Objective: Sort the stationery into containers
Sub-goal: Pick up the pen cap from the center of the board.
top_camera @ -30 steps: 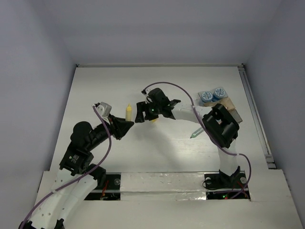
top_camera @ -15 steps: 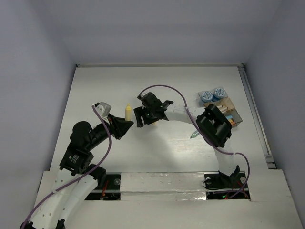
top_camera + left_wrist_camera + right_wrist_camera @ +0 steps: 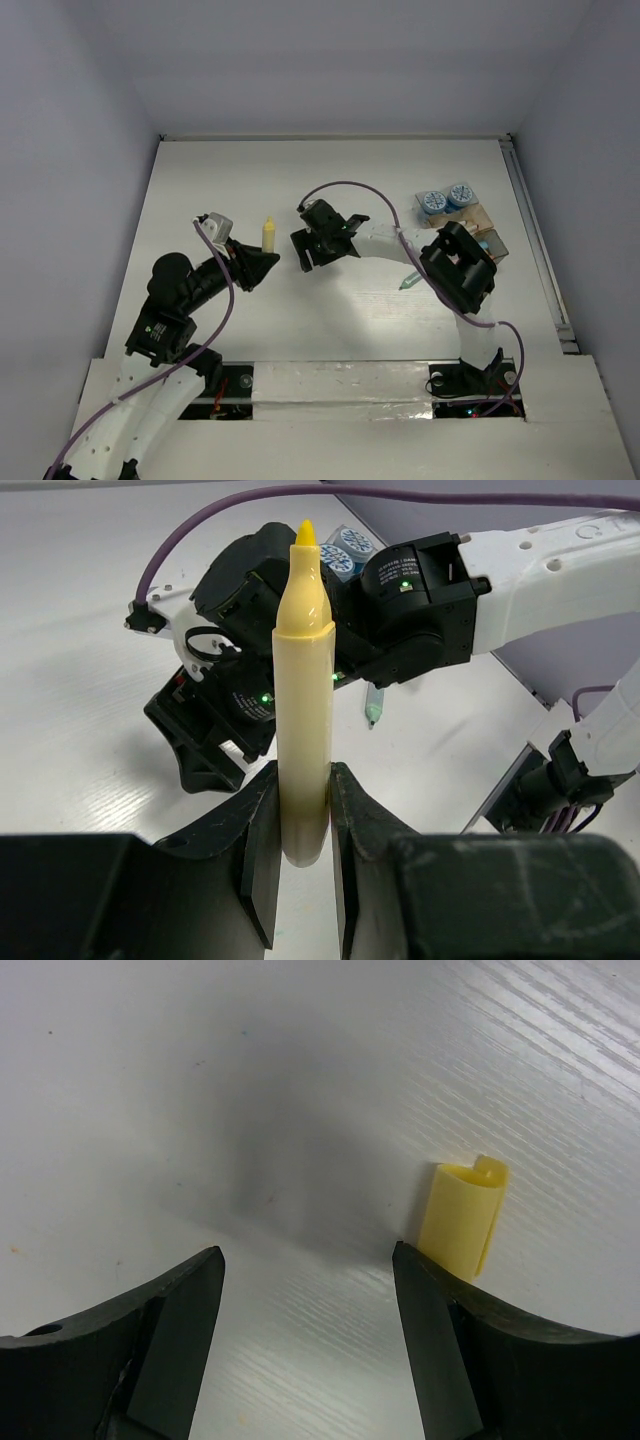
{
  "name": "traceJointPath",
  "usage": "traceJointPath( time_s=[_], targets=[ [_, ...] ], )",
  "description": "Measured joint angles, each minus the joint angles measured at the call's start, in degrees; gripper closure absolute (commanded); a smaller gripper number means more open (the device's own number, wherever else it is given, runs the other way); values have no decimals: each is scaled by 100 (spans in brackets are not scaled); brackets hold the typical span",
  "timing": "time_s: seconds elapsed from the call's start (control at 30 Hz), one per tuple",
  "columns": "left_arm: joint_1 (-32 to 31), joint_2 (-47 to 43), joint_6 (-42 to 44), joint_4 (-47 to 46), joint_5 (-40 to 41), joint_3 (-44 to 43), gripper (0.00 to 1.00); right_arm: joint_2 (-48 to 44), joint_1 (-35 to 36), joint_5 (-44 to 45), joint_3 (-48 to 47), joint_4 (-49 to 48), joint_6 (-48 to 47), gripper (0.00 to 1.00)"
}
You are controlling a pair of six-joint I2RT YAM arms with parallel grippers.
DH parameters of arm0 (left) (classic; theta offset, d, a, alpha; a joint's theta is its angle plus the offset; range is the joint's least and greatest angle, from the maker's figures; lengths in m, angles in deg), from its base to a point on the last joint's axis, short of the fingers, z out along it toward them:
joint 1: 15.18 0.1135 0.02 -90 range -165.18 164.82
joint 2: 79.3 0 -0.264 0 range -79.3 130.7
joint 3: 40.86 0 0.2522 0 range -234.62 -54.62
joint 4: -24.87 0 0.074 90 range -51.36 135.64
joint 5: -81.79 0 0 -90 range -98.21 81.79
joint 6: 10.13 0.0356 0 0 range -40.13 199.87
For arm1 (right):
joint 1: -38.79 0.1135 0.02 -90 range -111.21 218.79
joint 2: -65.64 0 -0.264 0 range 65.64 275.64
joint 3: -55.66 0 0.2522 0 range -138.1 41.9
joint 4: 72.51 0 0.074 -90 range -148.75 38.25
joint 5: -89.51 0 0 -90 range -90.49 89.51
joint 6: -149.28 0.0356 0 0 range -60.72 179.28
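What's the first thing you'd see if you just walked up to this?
The yellow marker standing straight up, pinched in the left hand, left of centre over the white table. Next, the right hand hanging open over it, a little yellow cap lying by one finger.

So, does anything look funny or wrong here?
Yes. The yellow marker held upright in the left gripper has no cap on, so its tip is bare. A yellow cap, likely its own, lies loose on the table right beside the open right gripper.
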Motion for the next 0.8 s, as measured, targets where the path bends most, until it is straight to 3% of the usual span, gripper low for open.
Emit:
traceJointPath(
  time_s=[0.37, 0.8],
  targets=[
    [28, 68, 0, -9, -35, 0, 100, -11, -234, 284, 2, 48, -39, 20],
    [72, 105, 0, -28, -55, 0, 100, -17, -527, 273, -149, 72, -37, 21]
  ],
)
